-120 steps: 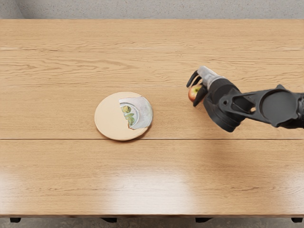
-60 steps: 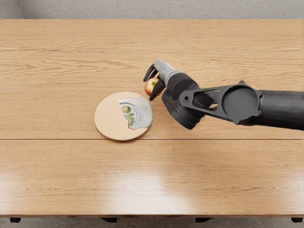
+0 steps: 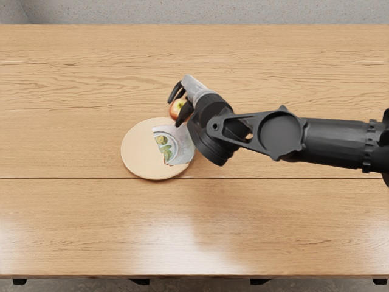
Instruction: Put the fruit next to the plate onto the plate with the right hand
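A round tan plate (image 3: 141,153) lies left of the table's middle, with a grey patterned patch on its right half. My right hand (image 3: 182,103) reaches in from the right on a long black arm, its fingers curled around a small red and yellow apple (image 3: 177,108). The apple hangs just above the plate's upper right rim. The wrist hides part of the plate's right edge. The left arm does not show.
The plate rests on a wide wooden table (image 3: 194,231) whose front edge runs along the bottom of the view. A grey floor strip shows beyond the far edge.
The right hand has carried the apple leftward across the table, from well right of the plate to just over the plate's upper right rim.
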